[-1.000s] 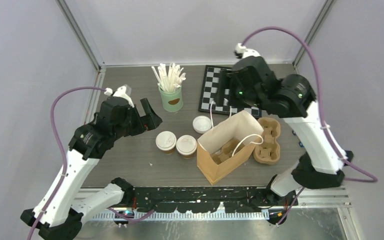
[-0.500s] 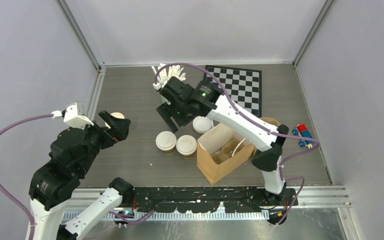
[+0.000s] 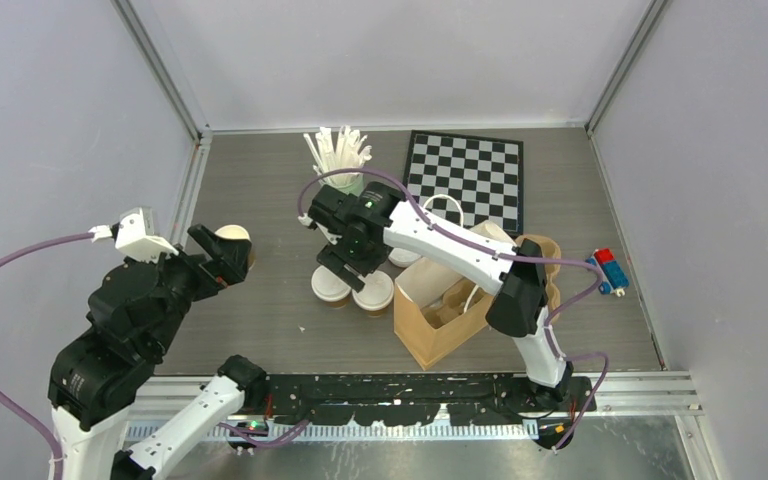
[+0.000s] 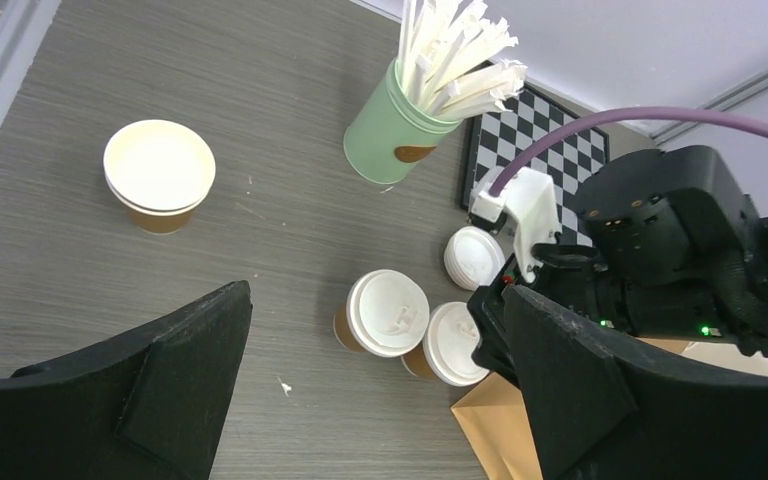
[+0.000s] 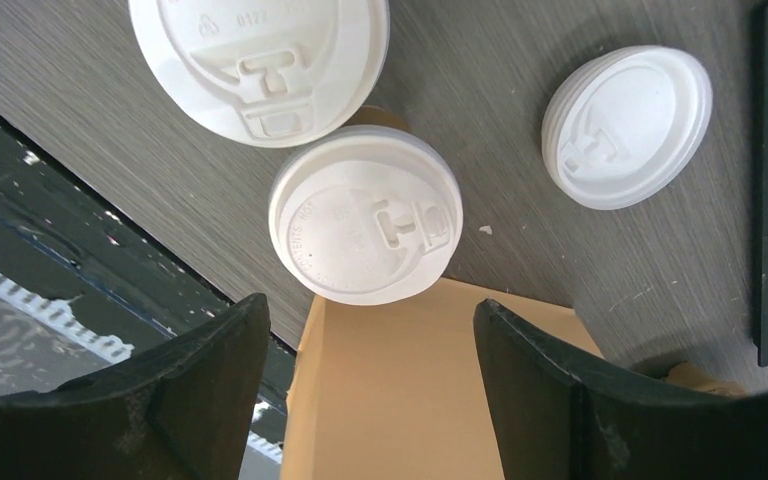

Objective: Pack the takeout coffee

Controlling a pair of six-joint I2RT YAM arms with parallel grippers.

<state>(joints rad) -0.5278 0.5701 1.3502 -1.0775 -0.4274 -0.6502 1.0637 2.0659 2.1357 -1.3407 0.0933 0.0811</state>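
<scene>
Right gripper (image 5: 367, 310), fingers apart, hovered over the cup (image 5: 365, 228) beside the bag (image 5: 410, 390), centre frame; left gripper (image 3: 224, 248), also apart, hovered mid-left.

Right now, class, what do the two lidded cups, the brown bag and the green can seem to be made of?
Lidded cups: tan matte walls, likely paper; white lids with embossed marks and slight sheen, likely plastic. Brown bag: matte, creased folds, likely kraft paper. Green can: smooth mint surface, metal or plastic, cannot tell.
</scene>
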